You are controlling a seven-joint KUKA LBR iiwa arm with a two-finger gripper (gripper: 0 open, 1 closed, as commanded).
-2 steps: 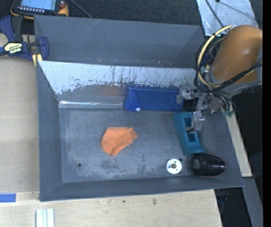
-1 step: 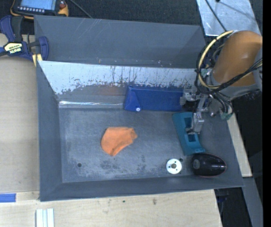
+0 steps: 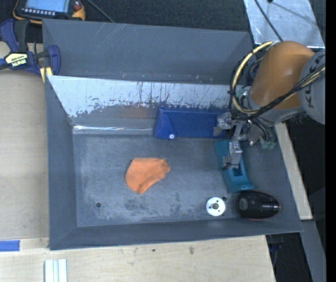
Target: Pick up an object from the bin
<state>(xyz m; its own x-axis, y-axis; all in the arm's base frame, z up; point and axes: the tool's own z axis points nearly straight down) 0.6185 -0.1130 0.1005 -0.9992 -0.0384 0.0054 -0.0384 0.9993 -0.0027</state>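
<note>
Pincer (image 3: 235,153) hangs over the teal block (image 3: 236,178); apart or together, I cannot tell. Best to straddle its narrow width, clear of the blue box (image 3: 185,124) just beyond it.

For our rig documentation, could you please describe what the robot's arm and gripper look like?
The wrist wears a rounded orange cover, ringed by looping black and yellow cables. Below it sits a small grey metal gripper.
</note>
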